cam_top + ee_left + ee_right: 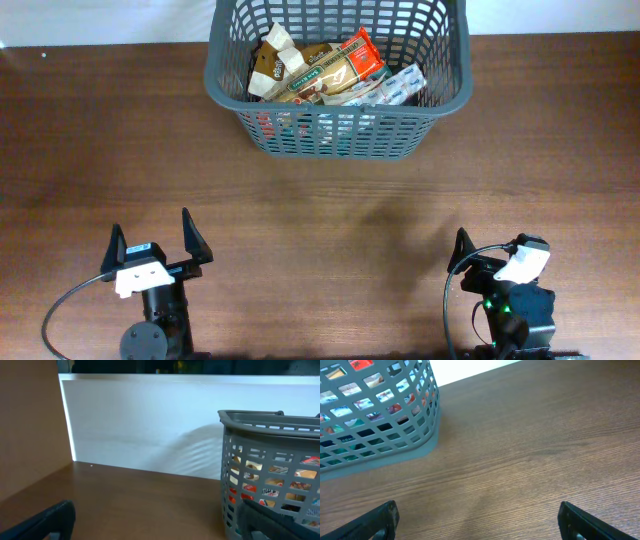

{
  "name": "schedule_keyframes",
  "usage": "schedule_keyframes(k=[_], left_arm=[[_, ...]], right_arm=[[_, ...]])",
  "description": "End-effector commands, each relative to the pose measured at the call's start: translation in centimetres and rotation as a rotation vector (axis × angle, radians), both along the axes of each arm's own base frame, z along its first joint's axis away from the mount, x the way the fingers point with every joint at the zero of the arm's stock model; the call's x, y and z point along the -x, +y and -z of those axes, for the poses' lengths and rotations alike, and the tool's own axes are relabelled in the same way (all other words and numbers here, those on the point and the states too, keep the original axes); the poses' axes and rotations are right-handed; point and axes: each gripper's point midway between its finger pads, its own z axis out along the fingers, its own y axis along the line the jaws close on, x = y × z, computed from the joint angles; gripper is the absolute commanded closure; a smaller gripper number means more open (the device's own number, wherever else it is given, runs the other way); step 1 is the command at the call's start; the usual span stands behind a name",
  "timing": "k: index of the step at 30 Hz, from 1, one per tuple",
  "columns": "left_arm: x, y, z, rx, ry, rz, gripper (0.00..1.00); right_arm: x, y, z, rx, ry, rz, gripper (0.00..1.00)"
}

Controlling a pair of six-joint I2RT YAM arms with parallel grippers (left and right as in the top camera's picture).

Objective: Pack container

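The dark grey lattice basket (228,85) stands at the back middle of the table, holding several snack packets (330,70). It also shows in the left wrist view (270,422) at the right and in the right wrist view (375,455) at the upper left. My left gripper (153,240) is open and empty near the front left edge; its fingers also show in the left wrist view (160,522). My right gripper (487,252) is open and empty near the front right, as the right wrist view (479,521) shows. Both grippers are well apart from the basket.
The brown wood-grain table (330,220) spreads between the grippers and the basket. A white wall panel (140,420) runs along the table's far edge. A brown side panel (30,430) stands at the left.
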Motion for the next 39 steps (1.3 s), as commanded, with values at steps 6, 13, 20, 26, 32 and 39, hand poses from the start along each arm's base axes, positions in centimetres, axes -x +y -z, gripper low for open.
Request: schedule_keyframes(k=[6, 13, 20, 26, 32, 39], left_arm=[[-1.3, 0.1, 4.8, -0.013, 0.052, -0.01, 0.01], [-1.3, 0.3, 5.1, -0.012, 0.055, -0.023, 0.01], [-1.3, 0.2, 7.7, -0.02, 0.159, -0.021, 0.01], [-1.3, 0.2, 7.8, -0.02, 0.164, -0.021, 0.01], [-1.3, 0.2, 7.8, -0.02, 0.164, -0.021, 0.01], [-1.3, 0.2, 7.8, -0.02, 0.164, -0.021, 0.01]], right_arm=[[0.0, -0.2, 0.2, 0.001, -0.003, 0.013, 0.01], [0.0, -0.2, 0.2, 0.001, -0.003, 0.013, 0.01], [0.0, -0.2, 0.2, 0.001, -0.003, 0.013, 0.01], [0.0, -0.2, 0.2, 0.001, -0.003, 0.013, 0.01], [0.0, -0.2, 0.2, 0.001, -0.003, 0.013, 0.01], [0.0, -0.2, 0.2, 0.001, -0.003, 0.013, 0.01]])
